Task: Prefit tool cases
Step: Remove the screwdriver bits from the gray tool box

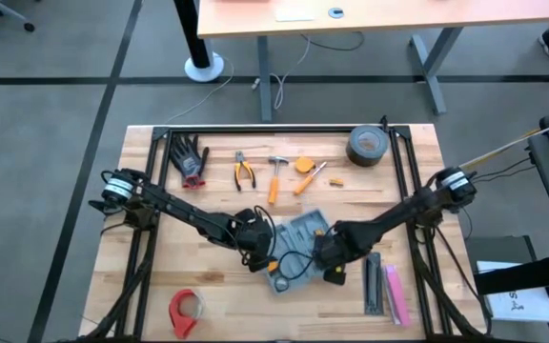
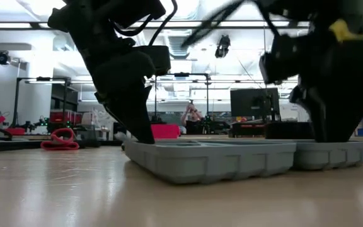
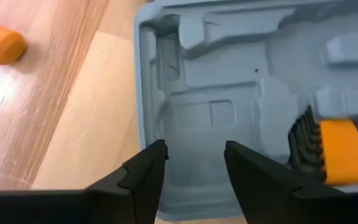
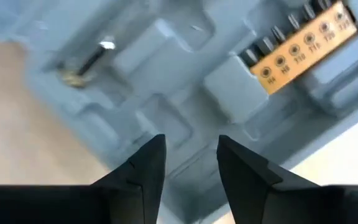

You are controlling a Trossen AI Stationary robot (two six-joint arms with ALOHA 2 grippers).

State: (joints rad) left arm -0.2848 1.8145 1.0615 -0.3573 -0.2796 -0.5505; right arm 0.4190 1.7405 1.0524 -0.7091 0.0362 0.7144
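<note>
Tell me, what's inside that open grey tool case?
The tool case holds moulded, mostly empty slots and two orange holders of screwdriver bits. In the high view both arms cover part of the tray, so the rest stays hidden.

One open tool case point(image 1: 298, 246) sits mid-table, two orange bit holders point(image 4: 303, 45) inside. Around it: one pair of gloves point(image 1: 190, 158), one pliers point(image 1: 244, 171), one hammer point(image 1: 275, 177), two tape rolls point(image 1: 367, 145), two grippers point(image 3: 194, 171).
</note>
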